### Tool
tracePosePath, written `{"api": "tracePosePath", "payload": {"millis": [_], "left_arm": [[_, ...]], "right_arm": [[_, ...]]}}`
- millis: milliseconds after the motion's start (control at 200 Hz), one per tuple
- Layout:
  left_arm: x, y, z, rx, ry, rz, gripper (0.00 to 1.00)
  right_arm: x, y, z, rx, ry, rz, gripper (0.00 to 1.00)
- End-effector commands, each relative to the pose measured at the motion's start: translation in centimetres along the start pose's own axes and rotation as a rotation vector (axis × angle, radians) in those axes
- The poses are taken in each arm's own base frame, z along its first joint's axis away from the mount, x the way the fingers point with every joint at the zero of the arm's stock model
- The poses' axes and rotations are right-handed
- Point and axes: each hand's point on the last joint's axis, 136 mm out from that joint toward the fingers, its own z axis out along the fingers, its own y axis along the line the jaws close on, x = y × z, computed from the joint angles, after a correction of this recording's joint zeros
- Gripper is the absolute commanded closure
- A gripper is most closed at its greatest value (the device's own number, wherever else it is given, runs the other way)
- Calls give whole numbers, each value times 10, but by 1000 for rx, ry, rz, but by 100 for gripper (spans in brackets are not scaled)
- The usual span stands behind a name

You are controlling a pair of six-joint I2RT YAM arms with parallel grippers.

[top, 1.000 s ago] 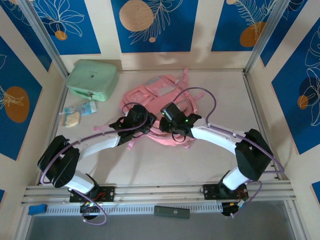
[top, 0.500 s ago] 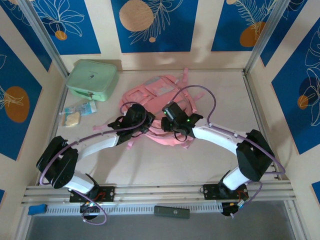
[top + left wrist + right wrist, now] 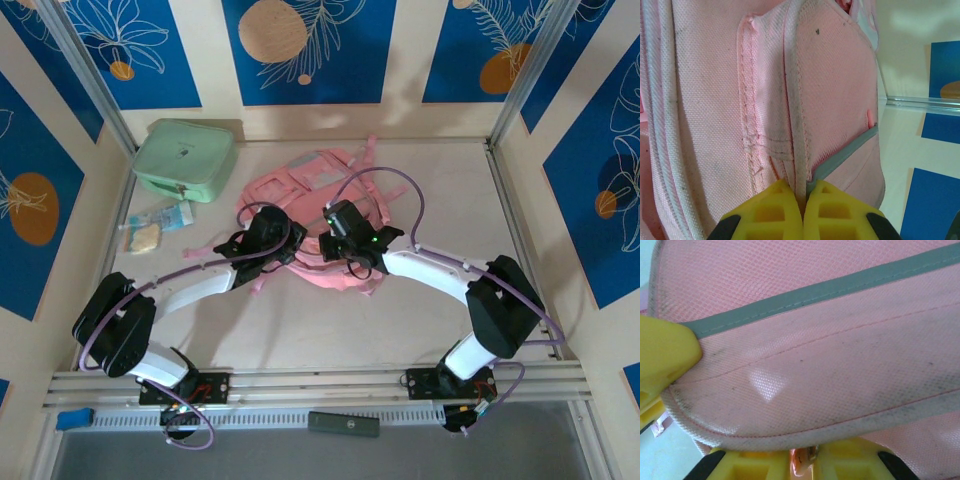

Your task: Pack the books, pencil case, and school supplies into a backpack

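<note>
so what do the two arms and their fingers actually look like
The left arm and the right arm both have curved white links between chunky black joints, with thin purple cables looping along them. A small green light glows on the right wrist. The fingers are bright yellow plastic with moulded rectangular recesses.

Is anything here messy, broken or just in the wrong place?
The backpack lies crumpled, straps sprawled. Close up, its pink cloth is speckled with dark dirt and the stitching by one seam looks frayed. A dark flat bar lies off the table, beyond the near metal rail.
</note>
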Motion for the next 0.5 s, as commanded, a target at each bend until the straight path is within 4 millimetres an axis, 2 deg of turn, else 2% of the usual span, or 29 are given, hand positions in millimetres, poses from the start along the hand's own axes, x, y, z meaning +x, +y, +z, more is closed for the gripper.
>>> {"api": "tracePosePath", "payload": {"millis": [0, 190, 490], "left_arm": [[-1, -42, -19, 134, 8, 7, 100], [-2, -38, -25, 119, 24, 65, 100], [0, 6, -36, 48, 107, 156, 100]], "right_arm": [[-18, -6, -5, 21, -76, -27, 88], [-9, -33, -15, 140, -39, -25, 99], [24, -97, -36, 368, 81, 92, 100]]}}
